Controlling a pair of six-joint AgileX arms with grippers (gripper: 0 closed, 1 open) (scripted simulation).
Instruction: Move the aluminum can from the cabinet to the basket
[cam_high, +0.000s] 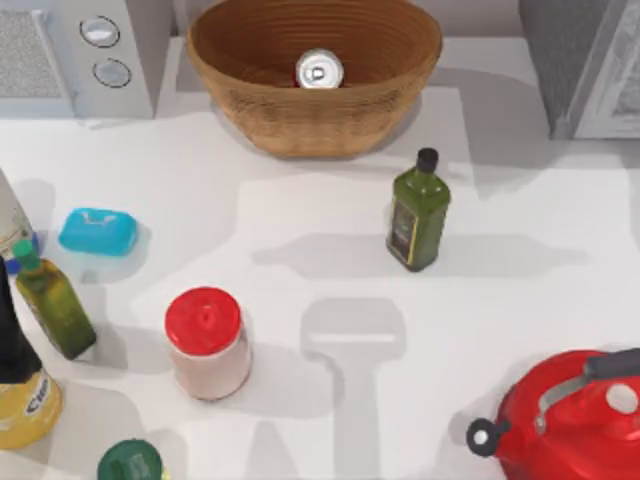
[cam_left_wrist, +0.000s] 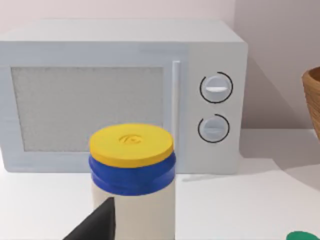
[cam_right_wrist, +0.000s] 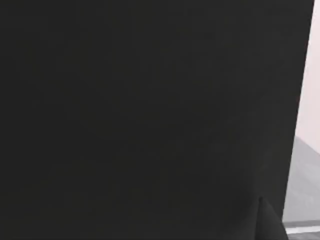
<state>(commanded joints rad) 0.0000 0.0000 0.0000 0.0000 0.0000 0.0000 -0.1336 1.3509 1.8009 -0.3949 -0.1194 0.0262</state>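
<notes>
The aluminum can (cam_high: 319, 70) stands upright inside the wicker basket (cam_high: 215, 62) at the back middle of the table, its silver top with pull tab facing up. The basket's rim (cam_left_wrist: 313, 100) also shows in the left wrist view. The grey speckled cabinet (cam_high: 568, 60) with its pale door panel is at the back right corner. A dark part of my left gripper (cam_left_wrist: 95, 227) shows next to a yellow-lidded jar (cam_left_wrist: 132, 175), in front of the microwave (cam_left_wrist: 120, 90). The right wrist view is dark.
The microwave (cam_high: 75, 55) is at the back left. A dark green bottle (cam_high: 418, 215), a red-lidded jar (cam_high: 207, 342), a blue soap dish (cam_high: 97, 232) and a green oil bottle (cam_high: 55, 305) stand on the table. A red kettle (cam_high: 570, 420) is at the front right.
</notes>
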